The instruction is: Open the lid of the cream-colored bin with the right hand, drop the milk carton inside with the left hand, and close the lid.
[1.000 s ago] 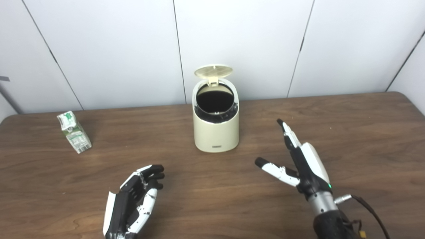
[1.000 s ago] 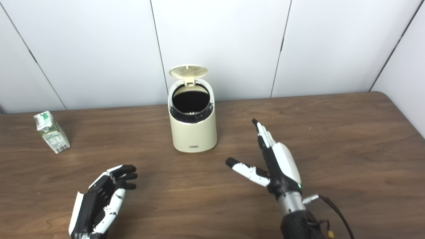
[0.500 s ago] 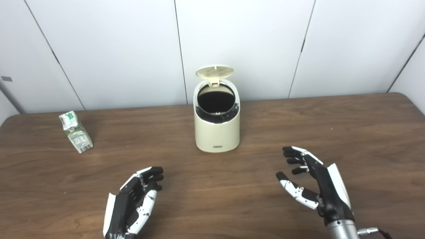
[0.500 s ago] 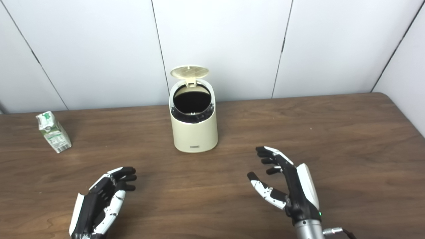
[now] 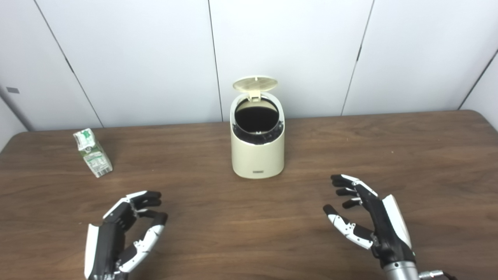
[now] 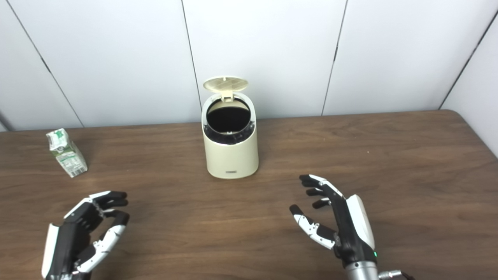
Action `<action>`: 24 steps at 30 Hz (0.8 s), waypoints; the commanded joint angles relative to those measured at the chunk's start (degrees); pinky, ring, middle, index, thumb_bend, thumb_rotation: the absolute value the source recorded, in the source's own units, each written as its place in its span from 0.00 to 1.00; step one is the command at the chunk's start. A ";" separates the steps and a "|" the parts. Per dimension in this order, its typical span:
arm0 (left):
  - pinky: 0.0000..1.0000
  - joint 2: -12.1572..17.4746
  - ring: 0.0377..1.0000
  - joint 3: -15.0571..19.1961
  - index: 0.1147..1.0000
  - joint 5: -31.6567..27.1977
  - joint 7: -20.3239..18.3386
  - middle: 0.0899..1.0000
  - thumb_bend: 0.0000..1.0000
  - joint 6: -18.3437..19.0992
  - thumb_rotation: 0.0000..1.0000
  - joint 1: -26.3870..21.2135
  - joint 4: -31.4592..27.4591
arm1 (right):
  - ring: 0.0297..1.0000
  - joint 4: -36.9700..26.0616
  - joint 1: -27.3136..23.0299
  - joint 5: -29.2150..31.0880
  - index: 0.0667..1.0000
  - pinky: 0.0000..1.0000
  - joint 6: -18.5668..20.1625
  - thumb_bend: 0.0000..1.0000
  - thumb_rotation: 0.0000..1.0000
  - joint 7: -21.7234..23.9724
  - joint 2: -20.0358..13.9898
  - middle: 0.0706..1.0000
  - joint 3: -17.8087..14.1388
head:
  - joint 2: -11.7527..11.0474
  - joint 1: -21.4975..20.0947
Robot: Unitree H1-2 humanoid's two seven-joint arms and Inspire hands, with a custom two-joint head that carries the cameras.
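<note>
Lid up, carton not yet picked.

I see the bin [image 5: 257, 146] mid-table with its lid [image 5: 255, 83] standing open (so the opening step looks done). My right hand [image 5: 369, 219] hovers low, fingers spread and empty, clear of the bin. My left hand [image 5: 118, 233] is empty too, fingers loosely curled apart, nearer the carton [image 5: 92, 153], which stands upright far left, well apart from the bin.

A cream-colored bin [image 5: 257, 155] stands mid-table, its round lid [image 5: 255, 83] flipped upright, dark inside exposed. A green-and-white milk carton [image 5: 93, 153] stands well left.
</note>
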 commanded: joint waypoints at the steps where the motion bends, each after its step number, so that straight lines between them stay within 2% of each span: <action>1: 0.55 -1.63 0.63 1.87 0.61 -1.03 0.81 0.63 0.58 0.22 0.24 6.84 -1.46 | 0.69 -0.13 0.20 0.05 0.72 0.56 -3.38 0.18 0.26 -1.32 -0.17 0.72 -0.60 | 0.02 0.04; 2: 0.55 -1.38 0.63 3.33 0.62 -1.78 1.09 0.63 0.63 0.45 0.24 7.14 -1.38 | 0.70 0.34 0.09 0.35 0.72 0.57 -3.91 0.18 0.26 -1.40 -0.38 0.72 -0.96 | -0.18 0.88; 4: 0.57 -0.64 0.64 6.23 0.64 -2.81 1.37 0.65 0.64 0.67 0.24 7.18 -0.95 | 0.70 1.41 -0.20 1.31 0.72 0.57 -5.28 0.18 0.25 -1.60 -0.84 0.72 -1.73 | -0.28 2.16; 5: 0.59 -0.15 0.66 7.92 0.66 -3.28 1.60 0.67 0.66 0.77 0.23 6.92 -0.50 | 0.70 1.82 -0.34 1.62 0.71 0.57 -5.72 0.18 0.19 -1.55 -1.07 0.72 -2.07 | -0.31 2.64; 9: 0.62 1.00 0.69 13.80 0.70 -5.36 2.61 0.71 0.71 1.27 0.19 4.52 2.72 | 0.71 3.99 -1.18 2.37 0.72 0.58 -7.83 0.18 0.12 -1.83 -1.83 0.73 -3.46 | -0.59 5.69; 13: 0.69 1.47 0.74 17.27 0.73 -11.49 2.69 0.75 0.74 5.03 0.17 1.91 5.31 | 0.70 7.00 -2.07 2.85 0.71 0.56 -11.32 0.18 0.12 -3.17 -2.33 0.72 -4.38 | -0.92 7.00; 16: 0.72 3.05 0.77 19.16 0.76 -11.88 3.10 0.78 0.80 5.52 0.19 -0.12 8.80 | 0.69 7.57 -2.37 4.11 0.72 0.56 -10.84 0.18 0.10 -2.65 -2.21 0.72 -4.81 | -1.33 7.49; 18: 0.72 3.92 0.78 20.18 0.76 -11.43 3.46 0.79 0.81 5.15 0.19 -1.35 10.89 | 0.69 7.98 -2.59 4.59 0.72 0.56 -10.65 0.18 0.07 -2.69 -2.01 0.72 -4.98 | -1.85 7.96; 20: 0.72 4.84 0.78 21.46 0.75 -10.79 4.18 0.78 0.81 4.49 0.20 -2.90 13.20 | 0.64 8.58 -2.87 5.28 0.71 0.50 -11.13 0.17 0.04 -2.86 -1.94 0.70 -5.19 | -2.10 8.63; 22: 0.76 6.25 0.80 22.82 0.75 -10.41 4.19 0.78 0.81 2.48 0.20 -4.50 17.32 | 0.65 9.15 -3.09 6.19 0.71 0.51 -11.63 0.17 0.03 -2.81 -2.01 0.70 -5.44 | -2.21 9.08; 23: 0.86 7.42 0.86 23.59 0.80 -10.50 3.83 0.83 0.76 0.37 0.15 -5.51 21.07 | 0.66 9.23 -3.18 6.45 0.71 0.52 -11.47 0.17 0.02 -2.71 -2.07 0.70 -5.57 | -2.39 10.13; 24: 0.91 9.13 0.89 24.23 0.82 -10.75 3.09 0.85 0.73 -2.52 0.12 -6.80 26.08 | 0.67 9.22 -3.29 6.63 0.71 0.53 -11.15 0.17 0.01 -2.51 -2.26 0.70 -5.71 | -2.31 11.51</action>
